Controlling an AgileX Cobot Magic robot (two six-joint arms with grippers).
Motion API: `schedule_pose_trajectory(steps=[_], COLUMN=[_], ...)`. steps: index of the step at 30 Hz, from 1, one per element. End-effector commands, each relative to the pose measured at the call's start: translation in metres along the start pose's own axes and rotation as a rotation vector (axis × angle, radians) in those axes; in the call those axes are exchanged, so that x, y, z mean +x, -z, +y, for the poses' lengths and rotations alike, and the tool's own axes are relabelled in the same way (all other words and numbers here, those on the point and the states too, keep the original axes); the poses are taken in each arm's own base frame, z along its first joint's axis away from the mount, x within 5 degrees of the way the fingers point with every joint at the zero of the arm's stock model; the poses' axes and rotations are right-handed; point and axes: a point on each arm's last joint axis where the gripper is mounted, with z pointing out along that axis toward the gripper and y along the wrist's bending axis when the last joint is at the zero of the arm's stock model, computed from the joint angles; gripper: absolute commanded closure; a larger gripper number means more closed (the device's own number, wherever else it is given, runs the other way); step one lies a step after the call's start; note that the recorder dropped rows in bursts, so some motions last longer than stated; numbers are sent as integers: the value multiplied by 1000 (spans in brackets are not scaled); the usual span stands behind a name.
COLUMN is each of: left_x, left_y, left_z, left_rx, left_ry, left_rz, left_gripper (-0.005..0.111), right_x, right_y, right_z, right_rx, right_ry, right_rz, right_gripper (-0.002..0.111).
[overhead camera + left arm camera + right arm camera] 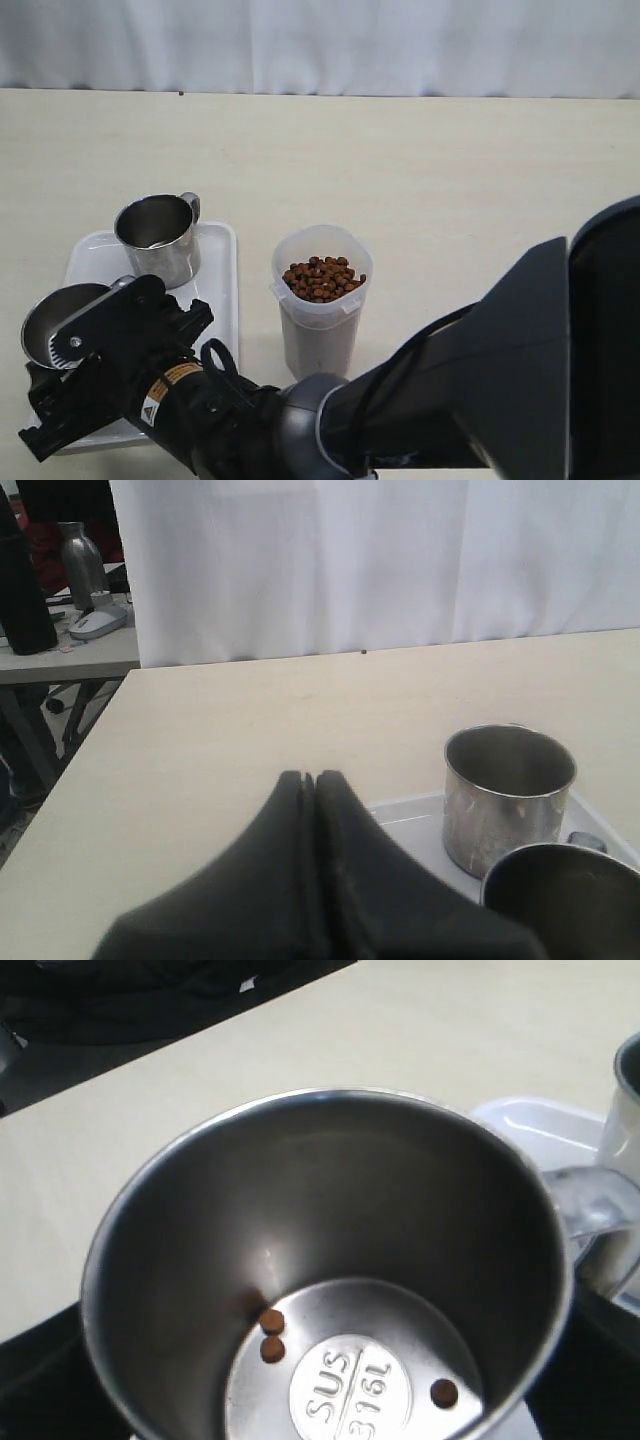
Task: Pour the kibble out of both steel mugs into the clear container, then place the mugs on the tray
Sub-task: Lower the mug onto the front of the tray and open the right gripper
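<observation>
The clear container (320, 310) stands upright mid-table, filled near the rim with kibble (320, 278). Left of it lies the white tray (218, 290). One steel mug (158, 238) stands upright and empty on the tray's far part. My right gripper (78, 338) reaches across and is shut on the second steel mug (55, 318) at the tray's near left edge; whether that mug rests on the tray I cannot tell. Its inside (330, 1260) holds three stray pellets (271, 1322). My left gripper (308, 780) is shut on nothing, close beside both mugs (508, 795) and the tray (410, 820).
The right arm's dark bulk (450, 400) covers the table's near right part and front edge. A white curtain (320, 40) hangs behind the table. Off the table's side, a desk carries a metal bottle (82, 560) and a mouse (97, 622).
</observation>
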Motion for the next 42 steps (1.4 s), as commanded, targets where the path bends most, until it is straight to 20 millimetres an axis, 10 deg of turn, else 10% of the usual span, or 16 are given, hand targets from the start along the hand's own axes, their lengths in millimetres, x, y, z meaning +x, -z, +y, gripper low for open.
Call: schedule_pose_trajectory(steps=[1,16,42], left_x=[0,0,0], left_y=[0,0,0], left_z=[0,0,0], left_rx=[4,4,4], left_ry=[3,3,3], left_rz=[-12,-12,-12], left_gripper=[107,107,107], right_x=[-5,-8,-87], right_y=[-5,-10,29], right_z=[5,8,20], right_rx=[-15,-25,-92], right_ry=[1,-10,72], right_rz=[23,44,-54], right_gripper=[103,34,33])
